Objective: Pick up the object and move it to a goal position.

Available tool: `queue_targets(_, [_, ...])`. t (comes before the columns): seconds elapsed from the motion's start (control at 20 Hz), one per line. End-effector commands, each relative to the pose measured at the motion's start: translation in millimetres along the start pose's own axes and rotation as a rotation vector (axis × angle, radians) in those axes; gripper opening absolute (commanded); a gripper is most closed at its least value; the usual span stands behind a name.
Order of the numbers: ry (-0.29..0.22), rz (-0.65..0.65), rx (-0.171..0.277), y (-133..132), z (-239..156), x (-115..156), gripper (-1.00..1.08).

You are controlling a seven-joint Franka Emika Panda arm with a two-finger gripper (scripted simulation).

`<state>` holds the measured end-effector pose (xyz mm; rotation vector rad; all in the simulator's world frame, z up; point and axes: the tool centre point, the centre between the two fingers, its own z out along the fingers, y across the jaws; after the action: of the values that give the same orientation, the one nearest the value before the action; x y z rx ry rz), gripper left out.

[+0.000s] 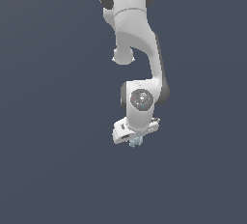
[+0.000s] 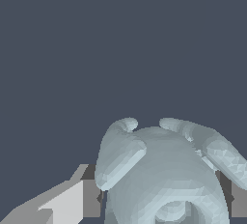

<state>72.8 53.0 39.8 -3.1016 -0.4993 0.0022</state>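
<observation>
Wrist view fills its lower half with the lumpy object [image 2: 164, 175] pinched between my gripper [image 2: 161, 199] pads [image 2: 90, 198] — knobbly contact could let it twist free — dropping mid-carry.

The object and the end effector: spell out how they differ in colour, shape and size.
Colour: the object is pale blue-grey, while the end effector is white with grey finger pads.
Shape: the object is lumpy, with rounded knobs; the end effector is blocky and flat-faced.
Size: in the exterior view the object is narrower than the end effector above it.
Shared: both are pale against the dark background.
</observation>
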Motion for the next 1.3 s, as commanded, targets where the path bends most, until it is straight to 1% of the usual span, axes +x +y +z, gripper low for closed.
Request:
queue_targets(0.0, [0.001, 0.000, 0.000, 0.2, -0.3, 0.6, -1.00])
queue_targets(0.7, [0.001, 0.000, 0.000, 2.4, -5.2, -2.4, -1.00])
queue_targets(1.0, [0.001, 0.000, 0.000, 11.3, -24.8, -14.0, -1.00])
queue_targets(1.25, [0.001, 0.000, 0.000, 24.3, -53.7, -31.0, -1.00])
